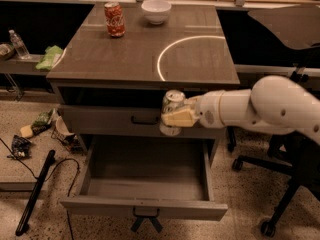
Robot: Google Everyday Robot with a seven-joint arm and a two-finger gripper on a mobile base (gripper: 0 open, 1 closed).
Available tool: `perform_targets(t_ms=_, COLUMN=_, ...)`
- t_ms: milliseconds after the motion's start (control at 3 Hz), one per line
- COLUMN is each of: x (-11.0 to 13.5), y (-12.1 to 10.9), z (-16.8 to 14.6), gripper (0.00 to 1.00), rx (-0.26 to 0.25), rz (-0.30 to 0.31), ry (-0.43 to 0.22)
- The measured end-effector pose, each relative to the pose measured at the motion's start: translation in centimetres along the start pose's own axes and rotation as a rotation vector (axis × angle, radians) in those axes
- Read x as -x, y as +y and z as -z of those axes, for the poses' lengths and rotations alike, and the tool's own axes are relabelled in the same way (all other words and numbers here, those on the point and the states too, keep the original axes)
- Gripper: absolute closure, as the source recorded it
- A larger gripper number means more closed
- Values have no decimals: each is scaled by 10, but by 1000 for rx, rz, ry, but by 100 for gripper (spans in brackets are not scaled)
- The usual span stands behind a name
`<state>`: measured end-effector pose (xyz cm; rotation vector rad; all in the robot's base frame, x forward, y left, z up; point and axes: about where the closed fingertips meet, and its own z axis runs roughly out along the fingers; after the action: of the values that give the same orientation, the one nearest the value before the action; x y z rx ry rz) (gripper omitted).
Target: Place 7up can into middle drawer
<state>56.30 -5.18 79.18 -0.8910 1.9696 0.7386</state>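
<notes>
Jutting out low on the brown-topped cabinet (140,59), the middle drawer (145,184) stands open. The white arm (260,109) reaches in from the right, above that drawer and in front of the closed drawer front (110,120). Its gripper (173,118) clamps the upright 7up can (173,100), fingers pressed against the can's sides, over the drawer's back edge.
</notes>
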Motion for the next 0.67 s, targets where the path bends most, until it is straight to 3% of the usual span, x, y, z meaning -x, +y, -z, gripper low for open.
perform_targets(t_ms=333, x=-31, y=3, z=-14, gripper=100, rx=-68, rz=0, ry=-10)
perform_targets(t_ms=667, x=-74, y=11, z=-40, gripper=100, rx=-126, rz=-37, ry=13)
